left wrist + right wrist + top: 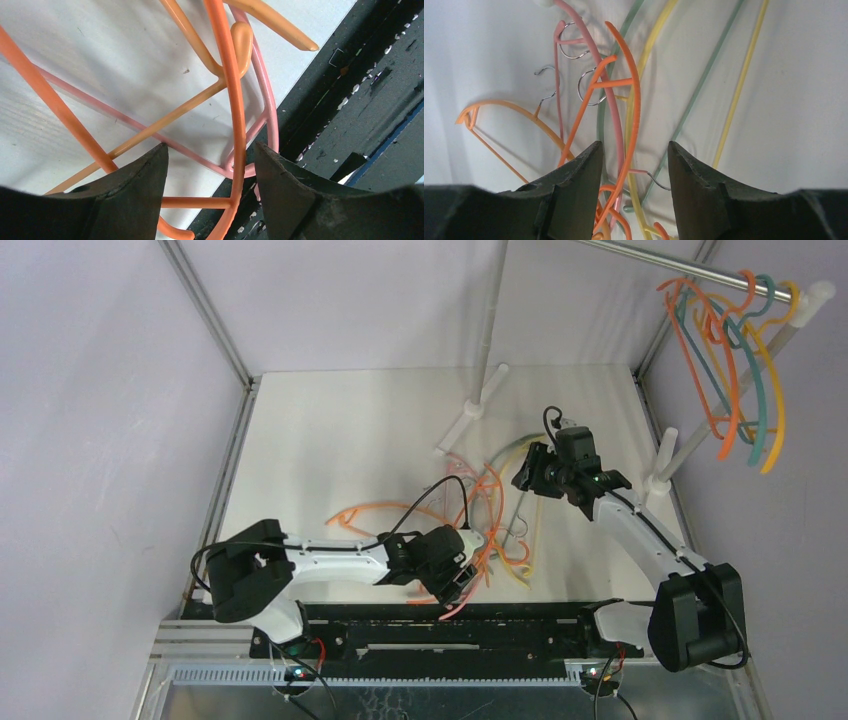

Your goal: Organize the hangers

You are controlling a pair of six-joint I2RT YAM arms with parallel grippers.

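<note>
Left wrist view: the left gripper (210, 147), jaws apart and unclenched, straddles the shaft of an orange hanger (234, 100) lying over a pink hanger (267, 100) at the near edge of the table (100, 75); the step in hand is judged to be the pickup, and the next move calls for closing on that one shaft and lifting it clear of its neighbours. The right gripper (635, 145), likewise released and empty, hovers over the tangled pile of hangers (495, 510), thin curved plastic in orange, yellow, green and pink; other hung hangers (780, 420) sit on the rail (660, 262) at far right.
</note>
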